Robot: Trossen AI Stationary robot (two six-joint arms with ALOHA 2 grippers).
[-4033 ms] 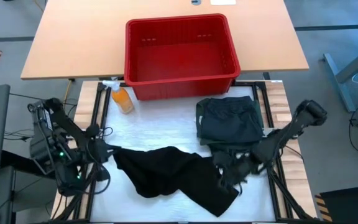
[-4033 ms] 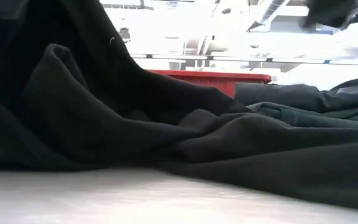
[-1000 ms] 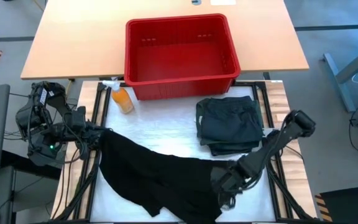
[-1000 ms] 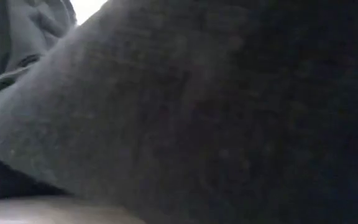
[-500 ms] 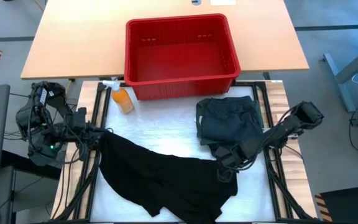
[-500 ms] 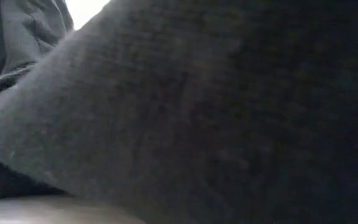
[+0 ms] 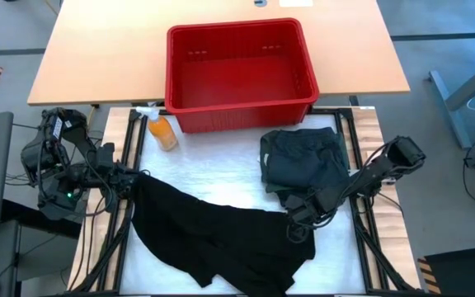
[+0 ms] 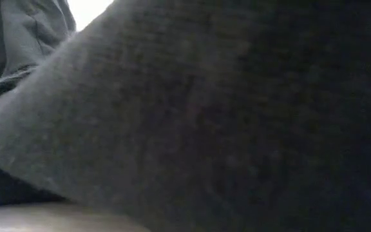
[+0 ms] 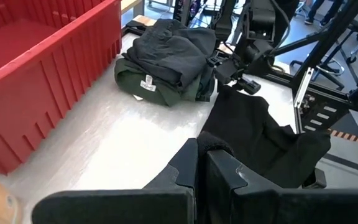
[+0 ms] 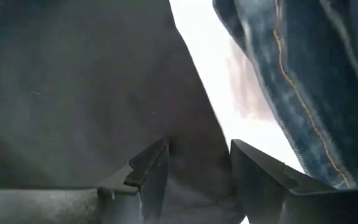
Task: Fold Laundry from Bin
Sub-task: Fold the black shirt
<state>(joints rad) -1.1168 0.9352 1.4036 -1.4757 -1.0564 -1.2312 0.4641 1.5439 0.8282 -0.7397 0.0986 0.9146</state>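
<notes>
Bin (image 7: 239,68) empty; folded stack (image 7: 305,163) beside it; black cloth (image 7: 221,238) unfolded, left gripper (image 9: 202,163) clenched on it, right gripper (image 10: 194,167) released.

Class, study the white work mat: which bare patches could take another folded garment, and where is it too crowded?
Free: the strip of white mat between the orange spray bottle, the red bin and the folded pile. A smaller patch lies by the mat's front right corner. Crowded: the front, under the spread black cloth, with the left hand shut on its corner and the open right hand over its other end.
</notes>
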